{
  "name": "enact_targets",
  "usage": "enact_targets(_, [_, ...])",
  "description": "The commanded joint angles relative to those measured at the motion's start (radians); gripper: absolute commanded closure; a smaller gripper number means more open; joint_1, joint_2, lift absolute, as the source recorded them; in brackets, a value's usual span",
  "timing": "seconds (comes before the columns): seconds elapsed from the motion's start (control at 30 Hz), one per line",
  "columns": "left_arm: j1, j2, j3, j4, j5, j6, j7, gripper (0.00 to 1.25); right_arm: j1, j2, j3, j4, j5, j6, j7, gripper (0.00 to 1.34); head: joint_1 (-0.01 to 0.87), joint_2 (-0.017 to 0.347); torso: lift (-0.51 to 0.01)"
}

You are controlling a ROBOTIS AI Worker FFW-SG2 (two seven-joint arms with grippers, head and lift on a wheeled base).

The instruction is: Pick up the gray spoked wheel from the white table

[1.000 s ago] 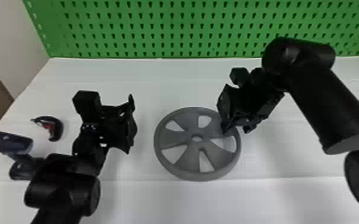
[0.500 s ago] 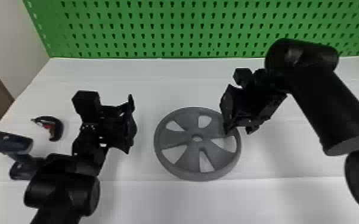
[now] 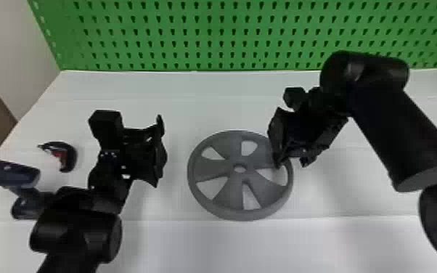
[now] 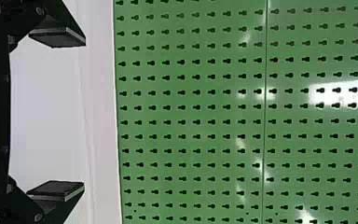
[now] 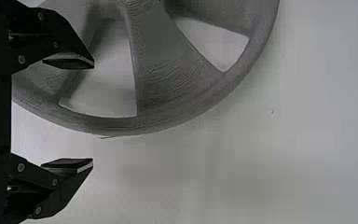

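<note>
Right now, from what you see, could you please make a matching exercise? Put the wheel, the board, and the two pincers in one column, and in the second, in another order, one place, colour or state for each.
Column one
1. wheel
2. left pincer
3. board
4. right pincer

Column two
A. green, with rows of holes
B. open, at the wheel's right side
C. gray, lying on the table
D. open, apart from the wheel, on its left

Right pairs: 1-C, 2-D, 3-A, 4-B
</note>
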Motion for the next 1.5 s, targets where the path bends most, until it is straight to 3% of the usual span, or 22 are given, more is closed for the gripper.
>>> enact_targets(0.0, [-0.001, -0.001, -0.001, 0.000, 0.000, 0.000, 0.000, 0.19, 0.011, 0.003, -0.032, 0.014, -0.001, 0.003, 0.000, 0.51, 0.770, 0.044, -0.098])
enact_targets(0.13, [-0.002, 0.001, -0.001, 0.000, 0.000, 0.000, 0.000, 0.19, 0.026, 0.007, -0.075, 0.034, -0.009, 0.003, 0.000, 0.51, 0.770, 0.044, -0.098])
enact_targets(0.53, [-0.007, -0.001, -0.004, 0.001, 0.000, 0.000, 0.000, 0.19, 0.031, 0.023, -0.086, 0.087, 0.019, 0.003, 0.000, 0.51, 0.770, 0.044, -0.098])
enact_targets(1.0, [-0.010, 0.001, -0.007, 0.003, 0.000, 0.000, 0.000, 0.19, 0.017, 0.038, -0.132, 0.118, 0.082, 0.003, 0.000, 0.51, 0.770, 0.044, -0.098])
enact_targets(1.47, [-0.010, 0.001, -0.009, 0.005, 0.000, 0.000, 0.000, 0.19, 0.016, 0.041, -0.170, 0.129, 0.086, 0.003, 0.000, 0.51, 0.770, 0.044, -0.098])
